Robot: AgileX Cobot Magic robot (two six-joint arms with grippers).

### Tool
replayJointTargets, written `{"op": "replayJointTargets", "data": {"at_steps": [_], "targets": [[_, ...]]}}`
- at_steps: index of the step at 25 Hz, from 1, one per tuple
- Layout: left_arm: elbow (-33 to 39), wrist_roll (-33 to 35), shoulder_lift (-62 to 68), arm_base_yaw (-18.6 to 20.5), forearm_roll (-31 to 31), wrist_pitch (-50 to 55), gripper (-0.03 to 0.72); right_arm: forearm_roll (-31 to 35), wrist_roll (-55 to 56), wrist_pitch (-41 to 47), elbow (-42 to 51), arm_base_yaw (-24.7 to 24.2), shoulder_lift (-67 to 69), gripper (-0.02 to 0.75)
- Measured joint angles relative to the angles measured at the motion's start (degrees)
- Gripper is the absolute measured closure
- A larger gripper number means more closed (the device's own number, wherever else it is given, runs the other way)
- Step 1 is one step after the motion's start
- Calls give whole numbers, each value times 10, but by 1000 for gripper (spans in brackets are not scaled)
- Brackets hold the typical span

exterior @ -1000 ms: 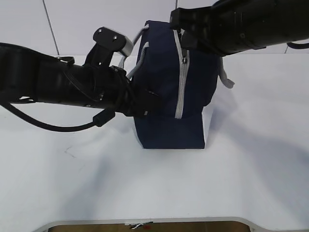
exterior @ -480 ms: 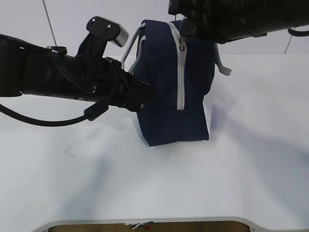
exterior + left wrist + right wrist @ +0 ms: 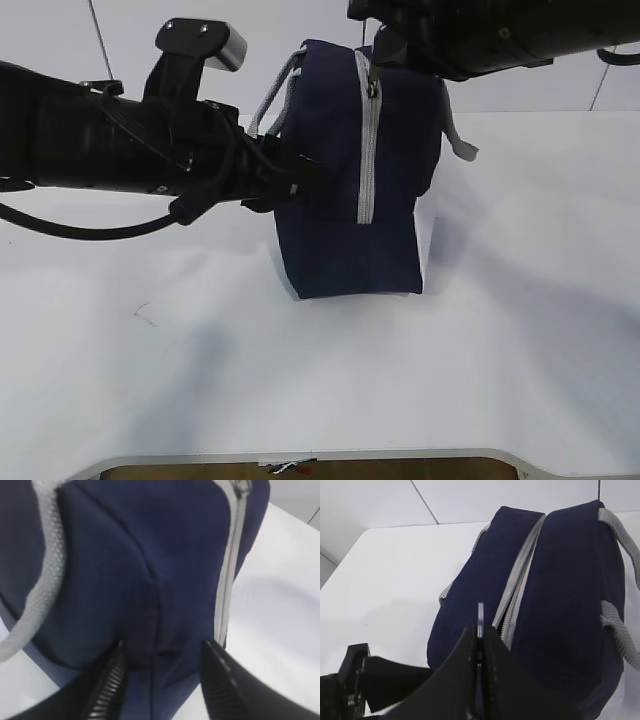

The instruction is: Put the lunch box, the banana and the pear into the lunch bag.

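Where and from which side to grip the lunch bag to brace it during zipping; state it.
Pinch the lunch bag midway up its navy end panel, coming in level from the left, as the left gripper reaches in. That panel is soft fabric that folds between the fingers, clear of the grey zipper, whose pull the right gripper pinches.

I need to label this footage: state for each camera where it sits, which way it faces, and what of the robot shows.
Exterior view: in front of the table, angled slightly down at the upright lunch bag; both black arms reach in.
Left wrist view: close behind the left gripper, facing the bag's side; its open jaws straddle the fabric.
Right wrist view: above the right gripper, looking down along the bag's top; its fingers are shut on the zipper pull.
Shared: all three show the bag's grey zipper.
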Motion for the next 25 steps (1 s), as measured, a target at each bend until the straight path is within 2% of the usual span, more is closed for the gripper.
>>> {"op": "replayJointTargets", "data": {"at_steps": [2, 5, 17, 21, 25], "targets": [[0, -1, -5, 0, -7, -2, 301, 0, 0, 0, 0, 0, 0, 726], [0, -2, -14, 0, -13, -3, 276, 0, 0, 0, 0, 0, 0, 726], [-33, 17, -15, 0, -24, -12, 279, 5, 0, -1, -10, 0, 4, 725], [-41, 19, -12, 0, -36, -11, 363, 5, 0, -1, -10, 0, 4, 725], [-43, 19, -9, 0, -38, -19, 543, 5, 0, -1, -10, 0, 5, 725]]}}
